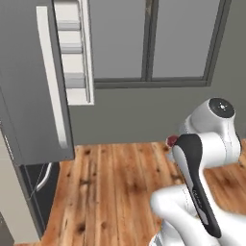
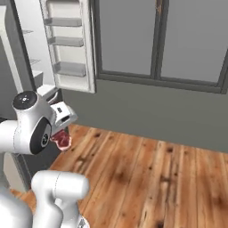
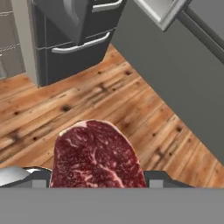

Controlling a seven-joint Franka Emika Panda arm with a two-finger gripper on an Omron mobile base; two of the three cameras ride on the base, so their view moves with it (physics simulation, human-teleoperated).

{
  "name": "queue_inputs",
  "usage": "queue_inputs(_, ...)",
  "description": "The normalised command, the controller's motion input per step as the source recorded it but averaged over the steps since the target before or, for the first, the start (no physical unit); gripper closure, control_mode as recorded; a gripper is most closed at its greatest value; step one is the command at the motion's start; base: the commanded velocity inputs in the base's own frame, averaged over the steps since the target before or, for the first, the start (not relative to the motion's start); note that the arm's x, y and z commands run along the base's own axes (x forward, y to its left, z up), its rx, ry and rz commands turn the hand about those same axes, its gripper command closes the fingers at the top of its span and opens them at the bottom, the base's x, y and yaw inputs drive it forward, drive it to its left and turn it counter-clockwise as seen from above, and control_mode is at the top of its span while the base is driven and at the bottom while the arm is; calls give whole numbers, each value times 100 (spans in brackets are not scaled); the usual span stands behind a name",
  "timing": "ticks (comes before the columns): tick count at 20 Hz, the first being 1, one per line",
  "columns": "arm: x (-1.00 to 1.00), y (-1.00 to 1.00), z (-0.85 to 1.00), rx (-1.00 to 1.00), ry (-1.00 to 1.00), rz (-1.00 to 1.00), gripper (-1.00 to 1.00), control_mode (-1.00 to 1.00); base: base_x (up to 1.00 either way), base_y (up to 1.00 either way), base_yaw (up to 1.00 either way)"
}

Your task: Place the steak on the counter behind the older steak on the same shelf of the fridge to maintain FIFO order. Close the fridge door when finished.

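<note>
So the claw is clamped onto the dark red oval slab of raw steak with the pale fat rim, one dark finger tip pressed against each side of it down at the bottom of the hand view, so the jaws are as far apart as the meat is wide. From the right base view you can see that same steak hanging just under the white hand of the arm, up in the air with the brown wooden plank floor well below it. In the left base view only a little red bit of the steak peeks out beside the arm's dark-and-white link. Past the claw, looking along it, there's the tall dark grey fridge with its two drawer fronts and long pale handles, well apart from the meat. One fridge door stands open, off to the side of the claw, and its white inner side with the small door racks faces the room. Behind all that is a flat grey wall with a big dark-framed window.
</note>
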Motion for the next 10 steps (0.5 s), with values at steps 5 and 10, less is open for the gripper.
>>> queue_inputs(5,0,0,0,0,0,0,100,100,100,27,8)
queue_inputs(10,0,0,0,0,0,0,100,100,74,-57,23)
